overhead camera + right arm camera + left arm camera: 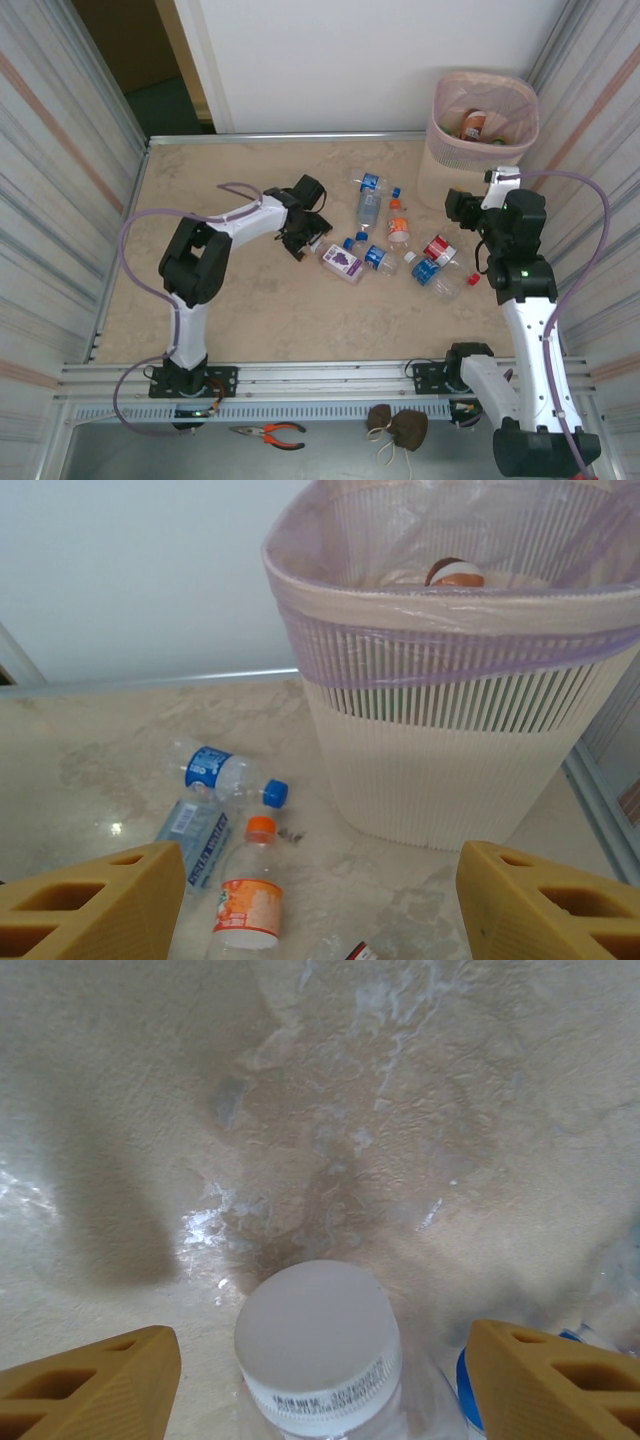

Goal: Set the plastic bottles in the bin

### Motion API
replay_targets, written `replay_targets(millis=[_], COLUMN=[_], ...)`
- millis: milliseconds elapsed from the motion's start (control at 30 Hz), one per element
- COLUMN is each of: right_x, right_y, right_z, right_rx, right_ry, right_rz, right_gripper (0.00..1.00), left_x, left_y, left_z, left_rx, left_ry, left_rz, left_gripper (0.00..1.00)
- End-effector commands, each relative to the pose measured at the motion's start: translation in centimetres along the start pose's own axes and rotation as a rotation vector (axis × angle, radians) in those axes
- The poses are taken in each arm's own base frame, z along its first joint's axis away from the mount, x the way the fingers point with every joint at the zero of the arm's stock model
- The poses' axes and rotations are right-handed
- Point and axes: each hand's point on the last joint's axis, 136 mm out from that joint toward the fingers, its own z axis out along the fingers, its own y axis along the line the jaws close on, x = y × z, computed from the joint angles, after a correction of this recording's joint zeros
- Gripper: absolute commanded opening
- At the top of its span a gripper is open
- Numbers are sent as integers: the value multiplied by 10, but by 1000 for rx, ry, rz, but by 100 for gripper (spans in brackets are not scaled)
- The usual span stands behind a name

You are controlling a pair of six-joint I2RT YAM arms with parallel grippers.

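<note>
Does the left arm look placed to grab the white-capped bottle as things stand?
Probably yes. The left gripper is open, its fingers straddling the white-capped bottle with gaps on either side; only a blue cap sits close by one finger.

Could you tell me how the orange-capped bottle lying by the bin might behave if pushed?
The orange-capped bottle lies on its side, so it would probably roll. It looks empty, clear plastic: likely light, easily dented.

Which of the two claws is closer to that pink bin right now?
Right. The right claw sits just beside the bin, facing it; the left claw is far off across the table, straddling a white-capped bottle.
</note>
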Motion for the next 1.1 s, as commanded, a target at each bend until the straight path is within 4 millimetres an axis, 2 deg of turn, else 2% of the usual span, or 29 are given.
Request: replay_targets(millis=[0,400,633,833,967,1067], right_x=[-2,0,-5,-11,-16,-21], right_y=[-4,-5,-2,10,28,45], right_z=[-7,-14,-22,-30,-36,-40], right_rx=[16,21,12,-51,-146,-233], right_ry=[-15,-13,-27,-48,-68,-86], right_rz=[-24,-29,-21,8,14,17], right_gripper=[71,71,71,70,70,70], left_x=[9,6,-1,-12,-20,-24], left_y=[-4,-1,1,2,-2,-14], left_z=[8,11,-1,-31,-61,-89], left_rx=[2,-4,27,91,164,260], left_ry=[39,14,-25,-94,-166,-226], left_rz=[-33,-38,-25,30,116,212], left_gripper=[72,52,40,35,35,34])
